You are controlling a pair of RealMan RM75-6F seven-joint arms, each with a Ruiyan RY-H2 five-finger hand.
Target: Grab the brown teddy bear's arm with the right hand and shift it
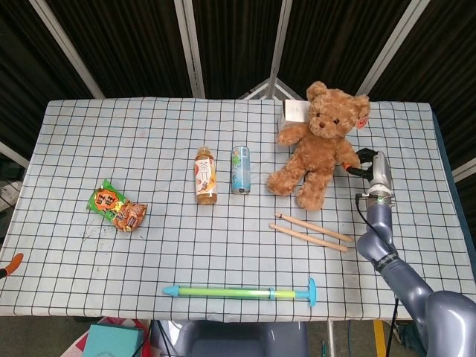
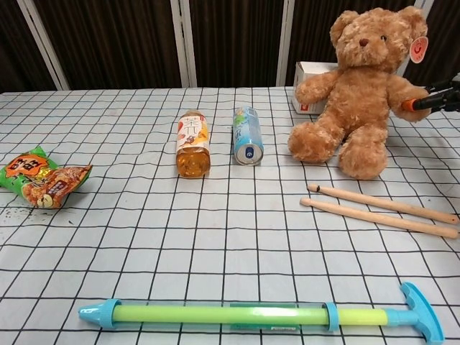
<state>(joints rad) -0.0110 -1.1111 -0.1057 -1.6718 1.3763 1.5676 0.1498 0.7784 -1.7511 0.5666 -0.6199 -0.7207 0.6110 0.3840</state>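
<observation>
The brown teddy bear [image 1: 320, 145] sits at the back right of the checked table [image 1: 149, 245], leaning toward the right, with a red tag at its ear; the chest view shows the bear [image 2: 363, 93] too. My right hand [image 1: 363, 161] is at the bear's right-side arm, its orange-tipped fingers [image 2: 415, 104] pinching the end of that arm. Most of the hand is cut off by the chest view's right edge. Only an orange tip [image 1: 9, 264] shows at the head view's left edge over the table's left edge, likely a fingertip of my left hand.
A white box [image 1: 294, 111] stands behind the bear. Two wooden sticks [image 1: 312, 230] lie in front of it. A tea bottle [image 1: 205, 175] and a can [image 1: 239, 169] lie mid-table, snack packets [image 1: 117, 207] at the left, a green-blue pump toy [image 1: 242, 291] near the front edge.
</observation>
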